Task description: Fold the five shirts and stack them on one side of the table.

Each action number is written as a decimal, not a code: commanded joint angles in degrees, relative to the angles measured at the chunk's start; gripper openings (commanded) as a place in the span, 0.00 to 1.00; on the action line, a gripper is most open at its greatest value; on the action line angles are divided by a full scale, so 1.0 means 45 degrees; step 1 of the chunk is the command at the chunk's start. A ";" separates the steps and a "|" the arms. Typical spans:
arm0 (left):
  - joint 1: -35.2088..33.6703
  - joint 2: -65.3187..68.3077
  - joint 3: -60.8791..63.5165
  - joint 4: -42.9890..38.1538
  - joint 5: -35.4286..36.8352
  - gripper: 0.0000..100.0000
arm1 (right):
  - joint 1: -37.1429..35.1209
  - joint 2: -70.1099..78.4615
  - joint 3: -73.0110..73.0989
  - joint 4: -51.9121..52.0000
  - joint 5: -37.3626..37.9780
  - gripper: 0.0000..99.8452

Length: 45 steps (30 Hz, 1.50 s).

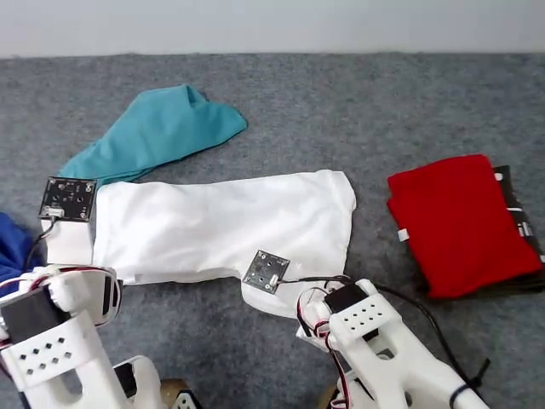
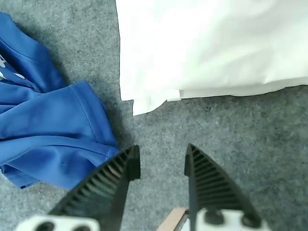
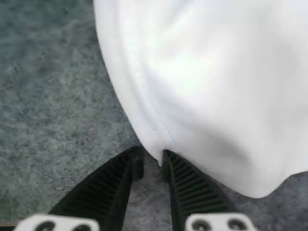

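A white shirt lies spread flat across the middle of the grey carpeted table. My right gripper is at its near edge, fingers nearly together closing on the white hem. My left gripper stands open over bare carpet just off the white shirt's near left corner, holding nothing. A crumpled blue shirt lies beside it. A teal shirt sits loosely bunched at the back left. On the right, a folded red shirt rests on a folded black one.
The blue shirt reaches the table's left edge. Both arm bases stand along the front. Open carpet lies behind the white shirt and between it and the red stack.
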 commanded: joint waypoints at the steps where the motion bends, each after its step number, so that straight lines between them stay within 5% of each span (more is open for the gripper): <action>1: 0.0039 -0.0156 0.0068 -0.0137 -0.0117 0.16 | -0.0068 -0.0088 0.0020 -0.0713 -0.0059 0.01; 25: 0.0039 -0.0176 0.0068 -0.0137 -0.0117 0.16 | 0.0733 -0.0107 -0.3673 0.0694 -0.0059 0.01; 45: 0.0098 -0.0156 0.0088 -0.0156 -0.0117 0.16 | 0.1924 0.0674 -0.3770 -0.3585 -0.0137 0.01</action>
